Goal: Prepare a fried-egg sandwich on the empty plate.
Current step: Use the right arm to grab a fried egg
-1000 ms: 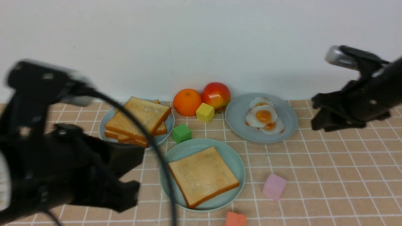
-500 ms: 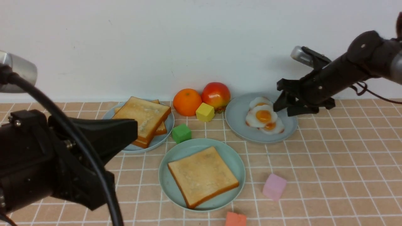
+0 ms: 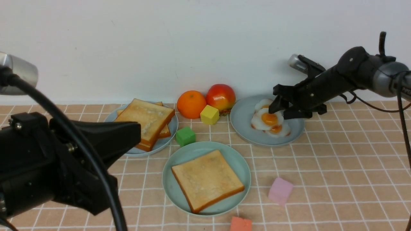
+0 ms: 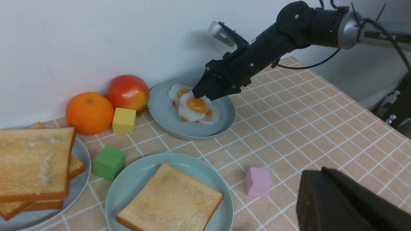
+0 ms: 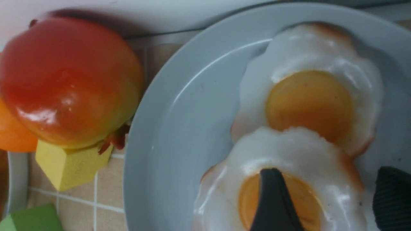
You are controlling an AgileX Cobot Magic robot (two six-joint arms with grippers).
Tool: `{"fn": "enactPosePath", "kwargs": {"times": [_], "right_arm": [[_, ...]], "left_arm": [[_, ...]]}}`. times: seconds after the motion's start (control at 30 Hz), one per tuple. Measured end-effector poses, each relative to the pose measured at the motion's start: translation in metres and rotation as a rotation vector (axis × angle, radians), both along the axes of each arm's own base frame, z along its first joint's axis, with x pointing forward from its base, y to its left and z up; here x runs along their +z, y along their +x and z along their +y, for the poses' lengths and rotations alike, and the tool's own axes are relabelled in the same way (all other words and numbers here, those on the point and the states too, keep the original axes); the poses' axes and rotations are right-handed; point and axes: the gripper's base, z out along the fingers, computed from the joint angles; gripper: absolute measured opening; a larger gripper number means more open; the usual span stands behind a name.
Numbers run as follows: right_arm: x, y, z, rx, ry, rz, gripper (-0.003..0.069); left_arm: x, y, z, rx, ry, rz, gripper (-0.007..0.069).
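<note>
Beneath the right gripper (image 3: 278, 112), fried egg (image 3: 269, 119) partly hidden; left gripper (image 4: 314, 189) cropped.

Front camera is looking forward from the robot's own side, taking in the table (image 3: 337, 166) up to the wall (image 3: 192, 48). Left wrist camera is viewing the same mint-green plate (image 3: 239, 163) obliquely from the left. Right wrist camera is sitting very close over the red fruit (image 5: 67, 83) and the grey-blue plate (image 5: 167, 128) beside it, which all three views are sharing.

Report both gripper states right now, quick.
Left gripper: closed, nothing visible in it.
Right gripper: open, fingers spread just over the top fried egg, not gripping it yet.
</note>
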Motion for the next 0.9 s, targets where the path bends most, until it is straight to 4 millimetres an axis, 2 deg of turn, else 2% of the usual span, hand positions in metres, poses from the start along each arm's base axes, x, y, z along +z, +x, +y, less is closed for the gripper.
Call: {"fn": "enactPosePath", "kwargs": {"times": [0.2, 0.33, 0.47, 0.5, 0.53, 0.7, 0.8, 0.9], "right_arm": [[-0.0002, 0.0016, 0.0005, -0.008, 0.012, -0.012, 0.042], [0.0, 0.0017, 0.0008, 0.014, 0.002, -0.027, 0.0393], [0.0001, 0.0017, 0.0009, 0.02, 0.001, -0.032, 0.0323], [0.0002, 0.0017, 0.001, 0.021, 0.002, -0.033, 0.0278], [0.0002, 0.0017, 0.001, 0.021, 0.002, -0.033, 0.0272], [0.0004, 0.0018, 0.0012, 0.02, 0.005, -0.033, 0.0129], [0.0009, 0.0018, 0.0018, 0.019, 0.014, -0.032, 0.0092], [0.0024, 0.0011, 0.0024, 0.028, 0.018, -0.026, 0.0089]], "left_arm": [[-0.0016, 0.0016, -0.0018, 0.0, 0.008, 0.007, -0.0013], [-0.0032, 0.0031, -0.0034, 0.0, 0.015, 0.013, -0.0013], [-0.0032, 0.0031, -0.0034, 0.0, 0.015, 0.013, -0.0013], [-0.0032, 0.0031, -0.0034, 0.0, 0.015, 0.013, -0.0013], [-0.0032, 0.0031, -0.0034, 0.0, 0.015, 0.013, -0.0013], [-0.0032, 0.0031, -0.0034, 0.0, 0.015, 0.013, -0.0013], [-0.0032, 0.0031, -0.0034, 0.0, 0.015, 0.013, -0.0011], [-0.0032, 0.0031, -0.0034, 0.0, 0.015, 0.013, -0.001]]}}
